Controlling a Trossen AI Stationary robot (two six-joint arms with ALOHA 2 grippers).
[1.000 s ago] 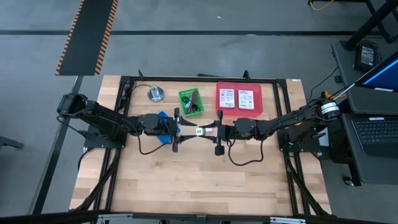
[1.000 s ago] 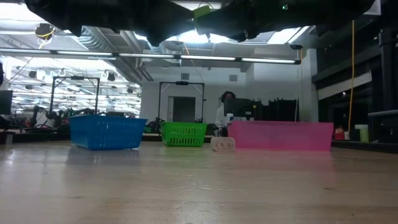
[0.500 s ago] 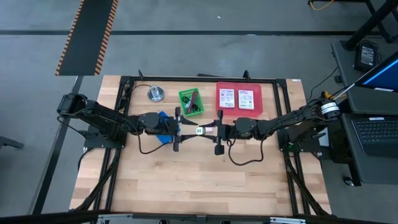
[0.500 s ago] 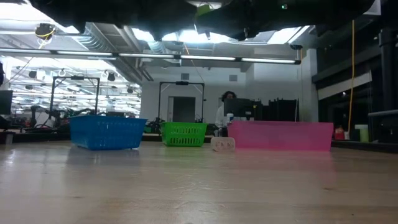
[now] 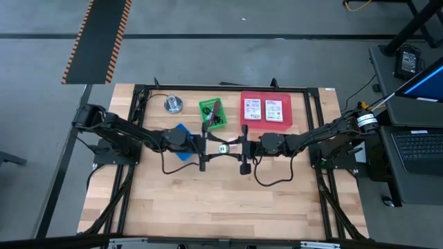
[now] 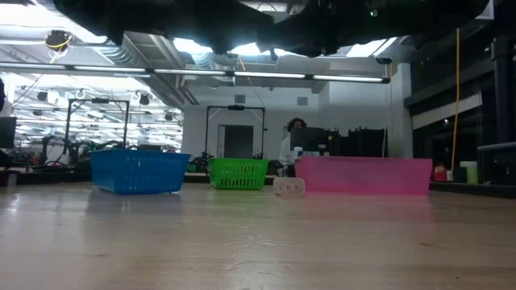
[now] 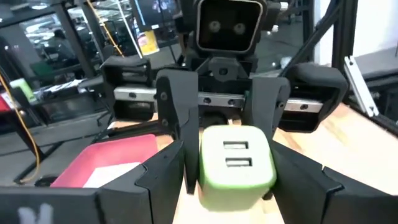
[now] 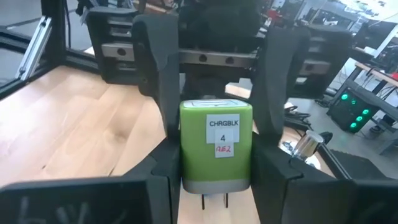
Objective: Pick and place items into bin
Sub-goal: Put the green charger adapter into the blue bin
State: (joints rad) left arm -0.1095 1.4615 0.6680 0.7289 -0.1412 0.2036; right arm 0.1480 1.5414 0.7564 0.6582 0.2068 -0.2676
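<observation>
The green charger (image 5: 222, 146) sits between the two pincers — right pincer (image 5: 241, 148) pinches its sides, left pincer (image 5: 205, 146) stands spread around it from the other side, above the counter (image 5: 208, 200).

Green charger block (image 8: 216, 149): white label on its side face, printed "CHRGBLK" with "4" beneath; below that, handwritten red characters, apparently "RE2", not certain. Top end of the same block, left wrist view: two slots, no lettering. Two white-labelled items in the red bin (image 5: 245, 119): print present, too small to read. Hazard-striped floor strip (image 5: 99, 39), orange and black: pattern only, no words. No other text legible.
</observation>
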